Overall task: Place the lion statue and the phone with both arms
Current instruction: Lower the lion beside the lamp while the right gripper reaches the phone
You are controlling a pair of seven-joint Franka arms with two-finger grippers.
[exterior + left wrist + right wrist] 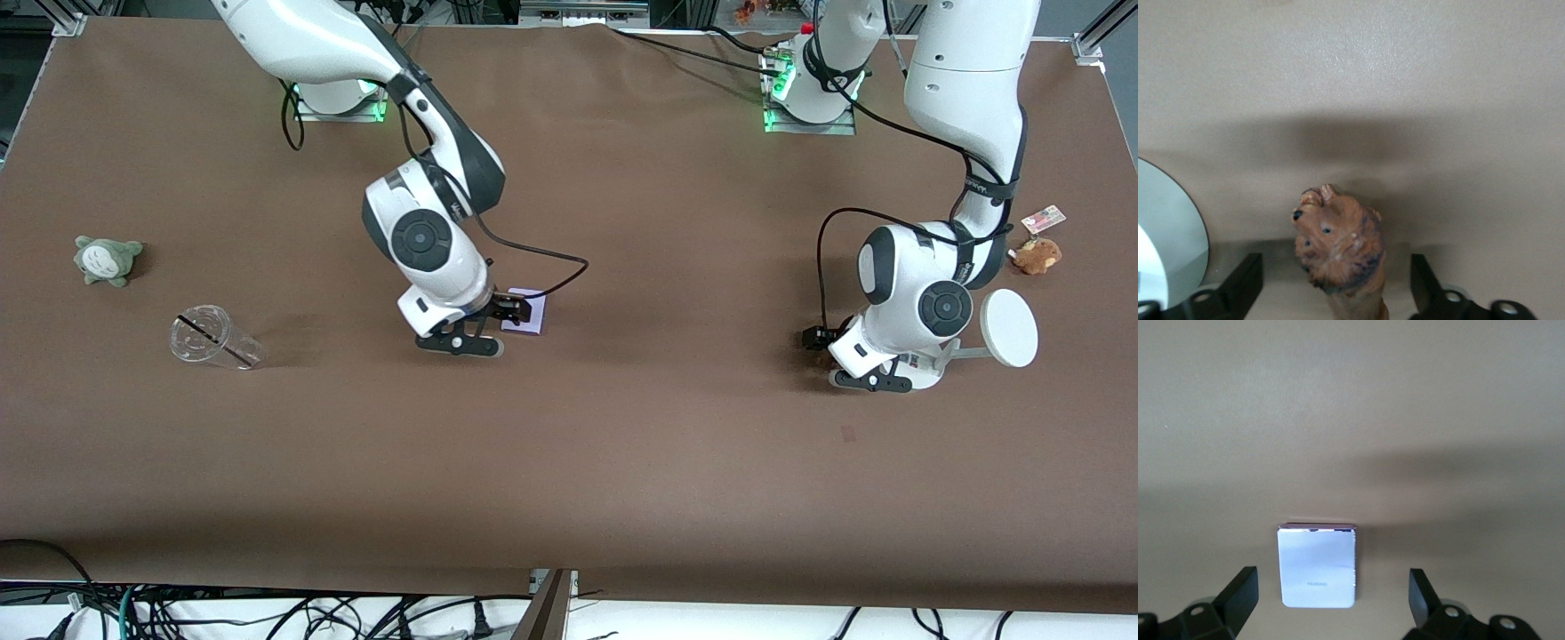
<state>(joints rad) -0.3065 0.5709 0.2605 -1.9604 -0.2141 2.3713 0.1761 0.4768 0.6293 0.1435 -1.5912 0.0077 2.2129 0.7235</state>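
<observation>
The lion statue (1341,247), orange-brown with a darker mane, lies on the brown table between the spread fingers (1245,283) of my left gripper (1335,288). The fingers do not touch it. In the front view my left gripper (813,338) is low at the table and hides the lion. The pale lavender phone (1318,567) lies flat on the table below the open fingers (1238,595) of my right gripper (1331,599), untouched. In the front view my right gripper (511,308) is still well above the phone (531,316) near the table's middle.
A white round stand with a disc (1009,327) is beside the left gripper, also in the left wrist view (1168,240). A brown plush with a card tag (1036,255) lies farther back. A clear cup (213,338) on its side and a grey-green plush (107,260) lie toward the right arm's end.
</observation>
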